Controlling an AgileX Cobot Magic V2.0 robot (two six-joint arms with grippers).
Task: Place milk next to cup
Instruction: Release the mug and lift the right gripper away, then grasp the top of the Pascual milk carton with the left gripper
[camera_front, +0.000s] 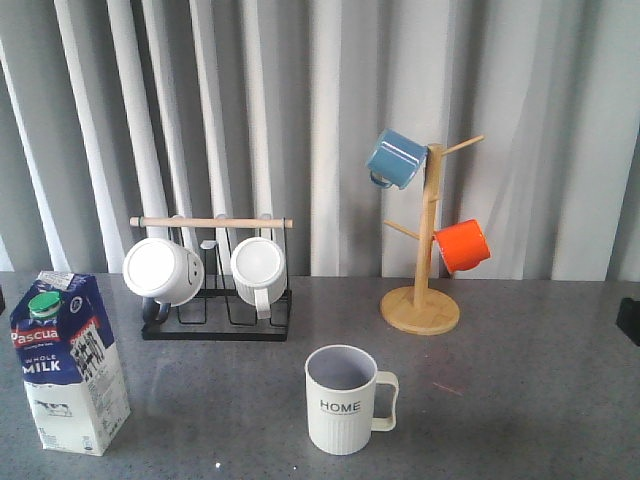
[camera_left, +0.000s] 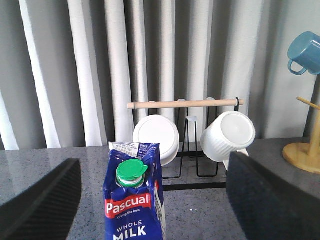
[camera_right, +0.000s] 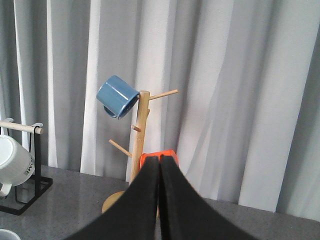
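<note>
L gripper (camera_left: 150, 200) sits high & level behind the milk (camera_front: 68, 362), fingers (camera_left: 40, 205) spread wide either side of the carton, not touching it. R gripper (camera_right: 160, 200) points level toward the wooden mug tree (camera_right: 136, 150), its two fingers pressed together w/ nothing between.

Front view: neither arm shows, only a dark bit at the R edge, can't tell what. Milk stands upright on the grey table (camera_front: 520, 390) at approx 8 o'clock, near the front L corner. Cup (camera_front: 345, 398) stands upright at approx 6 o'clock, well apart from the milk, handle to the R. Black rack (camera_front: 215, 300) w/ two white mugs sits at 10 o'clock; mug tree at 2 o'clock carries a blue mug (camera_front: 397, 158) & an orange mug (camera_front: 464, 245).

L wrist view adds the carton's green cap (camera_left: 131, 171) up close. R wrist view shows only a sliver of the orange mug.
</note>
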